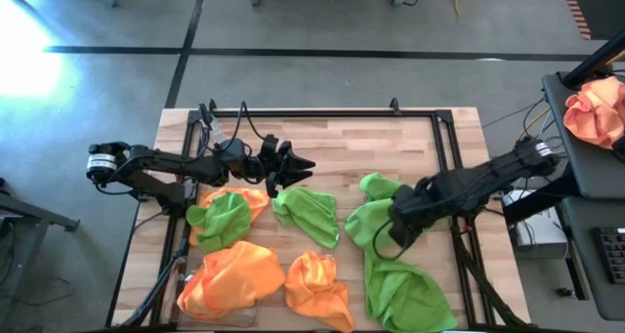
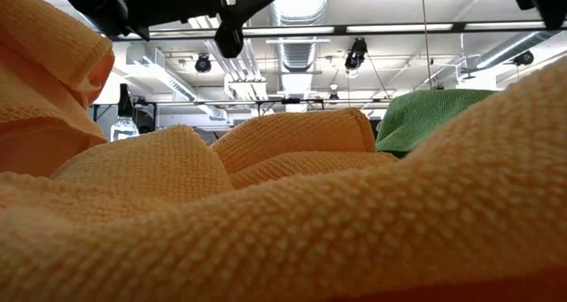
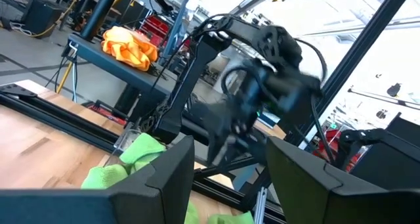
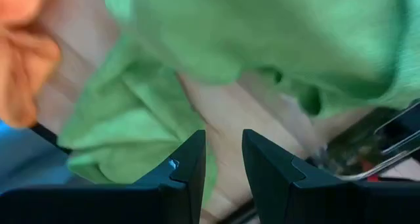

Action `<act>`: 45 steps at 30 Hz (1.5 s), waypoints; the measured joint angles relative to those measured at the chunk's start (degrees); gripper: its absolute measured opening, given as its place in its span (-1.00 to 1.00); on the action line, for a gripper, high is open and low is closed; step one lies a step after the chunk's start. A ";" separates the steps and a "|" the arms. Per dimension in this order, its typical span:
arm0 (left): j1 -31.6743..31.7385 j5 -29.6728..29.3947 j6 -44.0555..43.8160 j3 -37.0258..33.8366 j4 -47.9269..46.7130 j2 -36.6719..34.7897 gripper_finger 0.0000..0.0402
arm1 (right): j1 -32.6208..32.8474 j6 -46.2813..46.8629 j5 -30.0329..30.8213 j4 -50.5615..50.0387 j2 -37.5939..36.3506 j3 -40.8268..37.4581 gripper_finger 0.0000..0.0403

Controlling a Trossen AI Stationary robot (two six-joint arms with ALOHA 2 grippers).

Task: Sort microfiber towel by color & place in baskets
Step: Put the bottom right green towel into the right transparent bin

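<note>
While the right gripper (image 1: 395, 237) hovers empty, jaws parted, lower it squarely onto the green towel (image 1: 376, 224) at six o'clock; the left gripper (image 1: 298, 165) waits open.

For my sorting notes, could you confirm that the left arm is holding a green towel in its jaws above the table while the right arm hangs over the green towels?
Not quite: the left gripper holds nothing. The high view shows its open jaws empty above bare table, and the left wrist view agrees. The right gripper does hang over the green towels.
</note>
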 joint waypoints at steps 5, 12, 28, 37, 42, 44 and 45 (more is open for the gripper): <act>-0.20 0.00 -0.93 0.00 0.01 0.00 -0.13 | 3.90 0.21 -2.52 0.36 5.80 2.27 -0.53; -1.31 0.00 -1.53 0.00 0.03 0.00 -0.13 | 9.89 3.06 -3.97 4.82 11.62 6.03 -0.49; -8.90 -0.55 -2.40 0.00 0.33 0.00 -0.13 | 20.93 10.19 -3.94 5.35 19.87 8.52 -0.50; -11.77 -1.55 -2.39 0.02 1.05 0.00 -0.13 | 21.24 7.47 -2.91 5.38 24.26 7.47 -0.52; -11.96 -1.95 -2.38 0.02 1.25 0.00 -0.13 | 21.24 4.77 -1.97 5.17 27.12 7.19 -0.57; -11.96 -2.01 -2.38 0.02 1.32 0.00 -0.13 | 21.22 3.91 -1.90 5.23 27.95 7.17 -0.58; -11.96 -2.01 -2.38 0.02 1.36 0.00 -0.13 | 21.22 3.64 -1.84 5.17 28.25 7.17 -0.59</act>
